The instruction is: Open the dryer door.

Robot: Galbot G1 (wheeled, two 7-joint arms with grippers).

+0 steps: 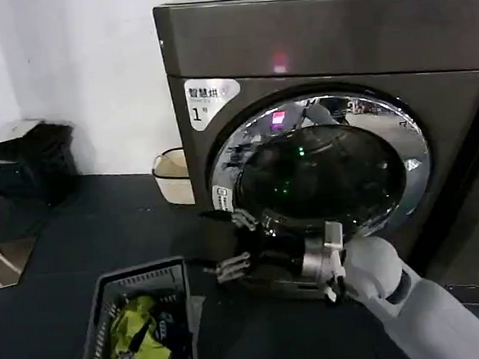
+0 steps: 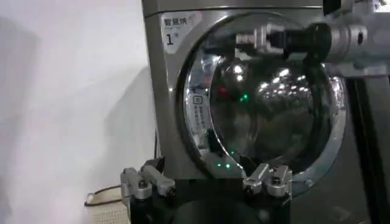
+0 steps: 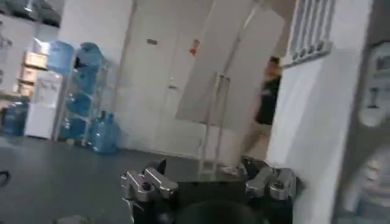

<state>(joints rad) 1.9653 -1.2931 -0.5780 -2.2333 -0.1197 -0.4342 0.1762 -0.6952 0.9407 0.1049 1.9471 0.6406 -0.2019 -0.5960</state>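
Two grippers show, and both have their fingers spread with nothing held. The right gripper [image 1: 234, 244] sits low in front of the dryer [image 1: 213, 42], by the lower left part of the dryer door [image 1: 321, 174]. One finger [image 1: 244, 220] is up by the shiny rim. I cannot tell if it touches the rim. The right arm hides the bottom of the door and the foot of the dryer in the head view. The right side of the dryer is cut off there too.

The left gripper [image 2: 206, 182] points at the door from farther back and does not touch it. Its two fingers [image 2: 143, 182] stick up at the bottom of its own view, with the rest of it cut off. The right arm crosses the top of the door [image 2: 268, 109] in that view and covers part of the rim.

The door is round and faces straight out toward the robot. It seems to lie flat on the front of the dryer, so it looks shut. The glass is dark and full of little lights, so the inside cannot be seen. I cannot make out a handle. The dryer stands upright on the dark floor [image 1: 103, 230], with a white label [image 1: 209, 98] near its top left corner.

A cream bin [image 1: 172, 176] stands just beside the dryer, half hidden behind it. A grey basket [image 1: 131, 279] of clothes is cut off at the bottom of the head view.
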